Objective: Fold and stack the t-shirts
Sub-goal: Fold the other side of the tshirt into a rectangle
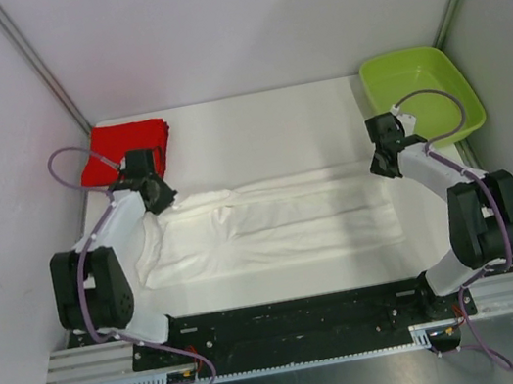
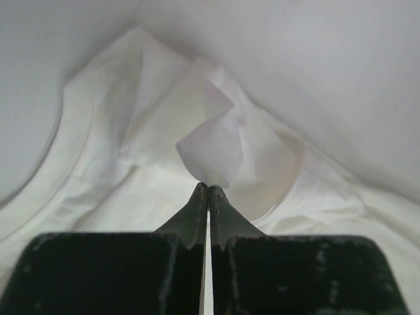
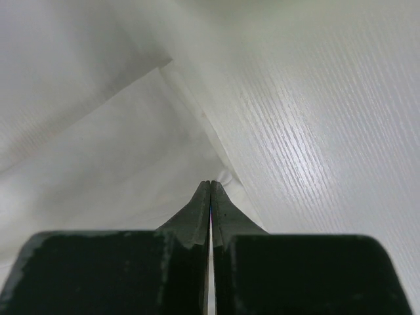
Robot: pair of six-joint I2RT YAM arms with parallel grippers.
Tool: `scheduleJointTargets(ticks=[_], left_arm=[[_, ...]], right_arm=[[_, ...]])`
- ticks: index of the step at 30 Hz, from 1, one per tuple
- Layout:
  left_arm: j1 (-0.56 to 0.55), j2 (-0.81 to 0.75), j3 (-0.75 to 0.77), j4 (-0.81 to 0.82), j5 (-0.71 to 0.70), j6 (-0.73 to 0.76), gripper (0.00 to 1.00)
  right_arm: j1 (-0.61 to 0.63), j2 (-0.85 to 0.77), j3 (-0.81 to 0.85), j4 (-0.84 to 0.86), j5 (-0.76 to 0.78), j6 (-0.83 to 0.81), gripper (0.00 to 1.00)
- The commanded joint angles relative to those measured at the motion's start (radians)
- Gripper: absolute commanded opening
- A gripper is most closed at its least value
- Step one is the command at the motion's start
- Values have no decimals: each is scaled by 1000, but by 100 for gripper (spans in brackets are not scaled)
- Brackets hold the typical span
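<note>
Two shirts are on the white table (image 1: pixel 266 131). A plain bright red cloth t-shirt (image 1: pixel 125 150) sits folded in the far left corner. A soft white cloth t-shirt (image 1: pixel 272 224) lies spread flat across the middle, its long axis running left to right between the two arms. Its surface shows lengthwise folds and no print faces up. At the far right corner sits a lime-green plastic tray (image 1: pixel 418 94), apart from both shirts.

The left gripper (image 1: pixel 160 197) is down at the far left end of the white cloth t-shirt, just beside the near edge of the red cloth t-shirt. In the left wrist view its black fingers (image 2: pixel 197 210) are pressed together with no gap. A small upright flap of white cloth is pinched at the tips — the white cloth t-shirt (image 2: pixel 131 131) rises in creased folds around it.

The right gripper (image 1: pixel 386 167) is at the far right end of the same shirt, near the tray. In its wrist view the fingers (image 3: pixel 197 210) are likewise closed tight. Their tips sit right on the shirt's edge, where a slight pucker of cloth is caught — white cloth t-shirt (image 3: pixel 118 164) to the left, bare table (image 3: pixel 328 131) to the right.
</note>
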Motion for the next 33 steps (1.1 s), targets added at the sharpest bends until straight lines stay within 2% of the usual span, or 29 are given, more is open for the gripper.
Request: scheduleJointTargets(ticks=[1,16,33], left_arm=[[17,-157,-78,7,-5,1,0],[32,-437,-247,-41,62,-1,0],[33,-580,-323,-87,85,-32,0]], right_arm=[[4,-48,-10,-24,33,0,0],[6,-47,-47,-26,48,13,0],[23,-79,-87,-26,65,20,0]])
